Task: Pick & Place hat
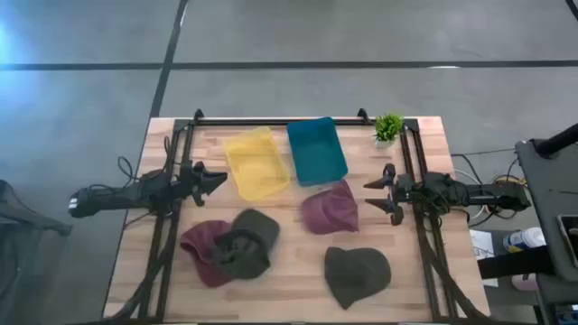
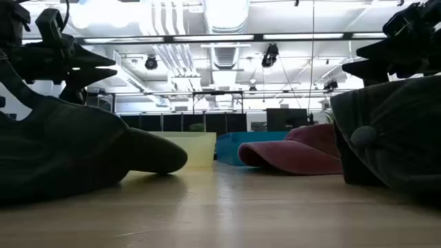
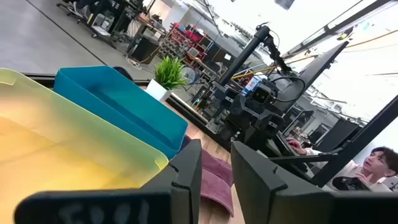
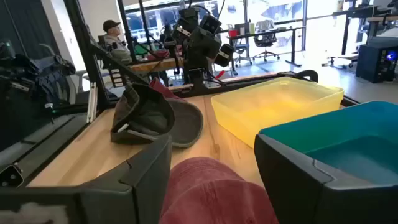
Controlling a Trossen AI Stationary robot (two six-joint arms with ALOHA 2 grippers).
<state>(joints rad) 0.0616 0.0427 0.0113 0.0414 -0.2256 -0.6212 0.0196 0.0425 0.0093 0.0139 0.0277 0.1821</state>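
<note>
At the frame's center top, a yellow bin [image 1: 256, 163] and a teal bin [image 1: 317, 151] sit side by side on the wooden table [image 1: 298, 289]. Below them lie four caps: maroon cap [image 1: 330, 210], dark olive cap [image 1: 357, 274], and an olive cap [image 1: 246, 241] overlapping another maroon cap [image 1: 204, 250]. The left gripper [image 1: 217, 179] at left and right gripper [image 1: 372, 195] at right both hover spread apart, holding nothing.

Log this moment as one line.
left gripper open, idle | right gripper open, idle | hats on table | bins empty
</note>
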